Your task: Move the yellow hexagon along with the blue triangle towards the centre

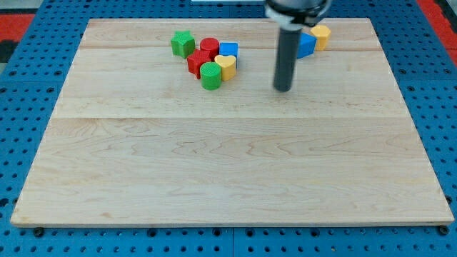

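A: Where are the two task blocks?

B: At the view's top right of the wooden board. The yellow hexagon sits near the far edge, and the blue triangle touches it on the view's left side, a little lower. The rod covers part of the triangle.

A: And my tip?

B: My tip rests on the board below and slightly left of the triangle, near it but apart from it. The hexagon lies further off, up and to the right of my tip, beyond the triangle.

A: Any jaws to speak of?

B: No. The arm ends in a plain dark rod, so there is nothing to open or close, and it holds nothing.

A: What else is on the board?

B: A cluster to the view's left of my tip, well apart from it: a green star at its left end, a red cylinder, a blue cube, a red block of unclear shape, a yellow heart and a green cylinder at the bottom. Most of them touch one another.
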Tool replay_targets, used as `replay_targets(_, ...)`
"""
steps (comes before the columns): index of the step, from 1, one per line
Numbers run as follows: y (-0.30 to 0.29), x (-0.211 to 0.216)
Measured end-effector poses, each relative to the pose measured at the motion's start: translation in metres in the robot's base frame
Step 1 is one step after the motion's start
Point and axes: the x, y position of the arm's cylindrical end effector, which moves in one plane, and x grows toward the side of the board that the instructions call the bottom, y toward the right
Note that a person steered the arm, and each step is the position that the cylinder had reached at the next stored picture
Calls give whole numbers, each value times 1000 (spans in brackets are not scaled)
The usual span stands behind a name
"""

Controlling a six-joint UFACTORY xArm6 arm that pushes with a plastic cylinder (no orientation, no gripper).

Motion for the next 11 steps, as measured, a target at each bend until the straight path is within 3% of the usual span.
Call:
replay_targets(1,30,-41)
replay_targets(2,110,-59)
replay_targets(4,115,-125)
replay_targets(5,76,-129)
replay_targets(9,-24,-57)
replay_targets(11,-23,-31)
